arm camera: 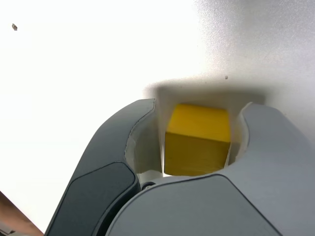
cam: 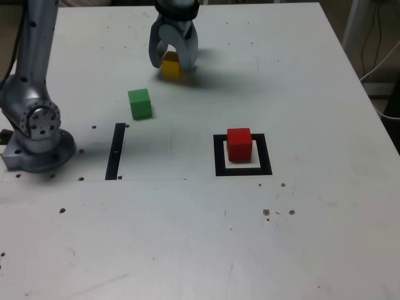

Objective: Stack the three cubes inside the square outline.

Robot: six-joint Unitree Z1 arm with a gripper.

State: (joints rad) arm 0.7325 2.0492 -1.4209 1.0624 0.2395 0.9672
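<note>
Yellow solid cube (arm camera: pixel 197 140) sits btwn our grey gripper's (cam: pixel 173 60) jaws, one side touching, other w/ gap; firm grip unclear. Red cube (cam: pixel 239 144) already in black square outline (cam: pixel 219 156); green cube (cam: pixel 140 103) nearby, unstacked. 2 left.

Cubes — red (cam: pixel 239 142), yellow (arm camera: pixel 198 140), green (cam: pixel 140 103)

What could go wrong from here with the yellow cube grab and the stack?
1. The end effector straddles the yellow cube, but the wrist view shows a gap on one side, so the cube may get pushed or twist as the jaws close.
2. The red cube sits near the middle of the outline; a stack built on it could still end up off-centre.
3. The green cube lies close by and could be nudged during the lift.
</note>
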